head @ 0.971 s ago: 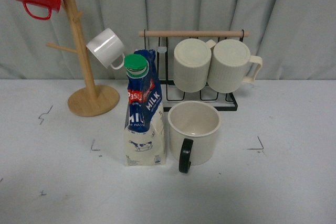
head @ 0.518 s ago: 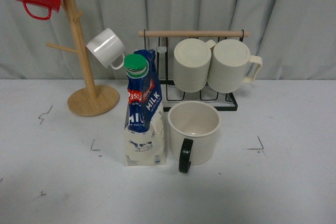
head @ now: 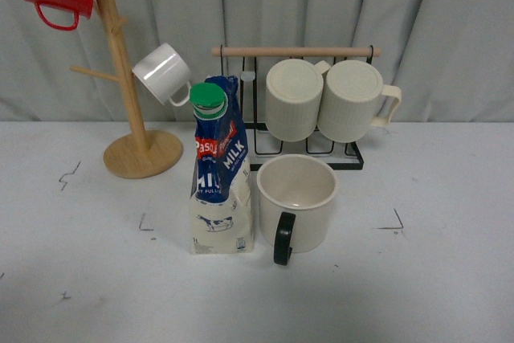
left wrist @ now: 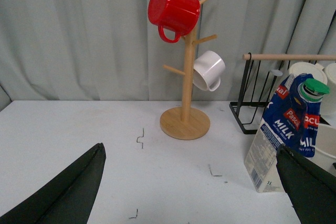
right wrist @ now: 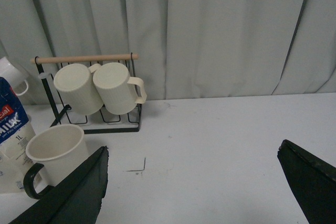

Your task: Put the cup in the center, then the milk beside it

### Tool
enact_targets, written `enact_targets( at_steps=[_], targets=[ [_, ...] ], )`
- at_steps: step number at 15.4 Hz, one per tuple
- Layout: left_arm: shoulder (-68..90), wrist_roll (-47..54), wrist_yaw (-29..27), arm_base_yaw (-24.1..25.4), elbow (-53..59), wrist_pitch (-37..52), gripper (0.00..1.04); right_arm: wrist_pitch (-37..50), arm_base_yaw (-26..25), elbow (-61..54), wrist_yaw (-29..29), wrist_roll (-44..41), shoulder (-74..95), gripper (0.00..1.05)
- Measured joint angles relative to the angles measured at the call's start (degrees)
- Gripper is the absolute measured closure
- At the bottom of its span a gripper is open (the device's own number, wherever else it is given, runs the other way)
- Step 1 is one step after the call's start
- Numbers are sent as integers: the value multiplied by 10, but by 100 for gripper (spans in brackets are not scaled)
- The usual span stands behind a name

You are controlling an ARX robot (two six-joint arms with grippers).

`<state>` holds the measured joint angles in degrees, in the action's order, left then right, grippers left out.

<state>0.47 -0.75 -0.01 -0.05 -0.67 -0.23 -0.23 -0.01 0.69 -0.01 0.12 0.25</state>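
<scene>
Front view: milk [head: 221, 174] beside cup [head: 295, 201], rack [head: 309, 150] behind.

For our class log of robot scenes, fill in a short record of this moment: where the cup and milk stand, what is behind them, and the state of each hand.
cup: cream mug, black handle toward the camera, upright, mid-table
milk: carton, green cap, upright, close beside the cup on its left in the front view
behind: black wire rack with two ribbed mugs; wooden mug tree with a red mug and a white cup
left hand: open, empty
right hand: open, empty
</scene>
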Motion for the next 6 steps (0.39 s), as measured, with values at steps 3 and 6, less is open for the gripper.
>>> enact_targets(
  at_steps=[3,6],
  targets=[
    [0,0,0,0,0,0,7,0,0,0,0,0,0,7],
    [0,0,0,0,0,0,7,0,0,0,0,0,0,7]
  ],
)
